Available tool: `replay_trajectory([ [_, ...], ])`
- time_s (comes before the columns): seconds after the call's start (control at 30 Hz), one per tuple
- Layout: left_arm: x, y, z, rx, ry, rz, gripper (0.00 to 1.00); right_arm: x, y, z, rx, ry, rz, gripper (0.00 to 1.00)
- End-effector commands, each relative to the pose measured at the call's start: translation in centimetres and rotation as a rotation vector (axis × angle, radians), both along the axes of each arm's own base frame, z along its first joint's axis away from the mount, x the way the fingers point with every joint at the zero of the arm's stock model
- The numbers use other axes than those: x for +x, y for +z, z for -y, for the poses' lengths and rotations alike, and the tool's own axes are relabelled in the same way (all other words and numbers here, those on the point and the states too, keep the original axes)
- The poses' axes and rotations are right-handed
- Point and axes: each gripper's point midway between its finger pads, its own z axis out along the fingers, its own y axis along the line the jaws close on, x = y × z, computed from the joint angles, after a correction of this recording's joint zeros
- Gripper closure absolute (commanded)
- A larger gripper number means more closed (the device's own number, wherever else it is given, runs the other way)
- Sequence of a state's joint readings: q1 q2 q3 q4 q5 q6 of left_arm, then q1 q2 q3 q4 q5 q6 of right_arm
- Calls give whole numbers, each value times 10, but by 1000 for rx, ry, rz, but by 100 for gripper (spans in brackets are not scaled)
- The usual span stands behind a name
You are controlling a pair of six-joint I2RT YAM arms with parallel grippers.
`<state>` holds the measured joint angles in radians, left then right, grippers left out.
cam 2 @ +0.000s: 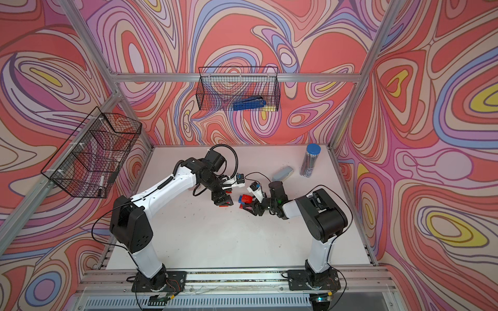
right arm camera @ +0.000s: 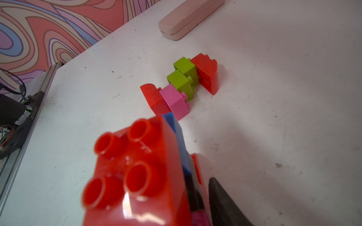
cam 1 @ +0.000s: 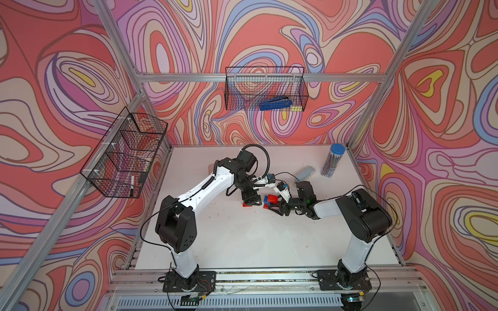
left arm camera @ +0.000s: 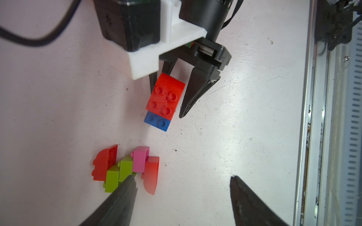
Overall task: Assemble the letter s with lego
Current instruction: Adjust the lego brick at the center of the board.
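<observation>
At the worktop (left arm camera: 244, 137) middle, the right fingers (left arm camera: 193, 94) flank a red-on-blue stack (left arm camera: 165, 95); whether they pinch it I cannot tell. The left fingers (left arm camera: 121, 197), spread and empty, stand over the red-lime-pink chain (left arm camera: 125, 170) nearby. The likely next move is joining the stack to the chain, studs aligned.

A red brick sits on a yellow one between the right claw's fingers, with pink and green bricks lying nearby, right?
Almost. The red brick sits on a blue brick, not a yellow one, as the left wrist view shows. The rest is right.
</observation>
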<state>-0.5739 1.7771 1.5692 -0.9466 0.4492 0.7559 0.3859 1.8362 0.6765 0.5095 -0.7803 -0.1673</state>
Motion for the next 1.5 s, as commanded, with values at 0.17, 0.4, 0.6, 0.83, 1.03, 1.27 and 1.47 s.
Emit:
replay_trajectory([
  [0.17, -2, 0, -3, 3, -16, -26, 23, -3, 6, 2, 15, -8, 15, 57],
  [0.4, -2, 5, -4, -4, -6, -12, 23, -8, 13, 4, 44, -27, -18, 66],
  [0.6, 1, 17, -5, -43, 16, -1, 23, -16, 20, 0, 79, -36, -167, 68],
  [0.83, 1, 23, -7, -64, 32, -1, 23, -18, 3, -4, 26, -11, -405, 67],
  [1.03, 2, 24, -10, -74, 40, 4, 22, -9, 0, -3, 32, 0, -556, 69],
  [1.27, 3, 22, -11, -72, 44, -2, 22, 3, -3, 1, 49, 19, -686, 70],
  [1.47, 5, 21, -13, -71, 50, -6, 22, 11, -5, 3, 63, 36, -767, 68],
])
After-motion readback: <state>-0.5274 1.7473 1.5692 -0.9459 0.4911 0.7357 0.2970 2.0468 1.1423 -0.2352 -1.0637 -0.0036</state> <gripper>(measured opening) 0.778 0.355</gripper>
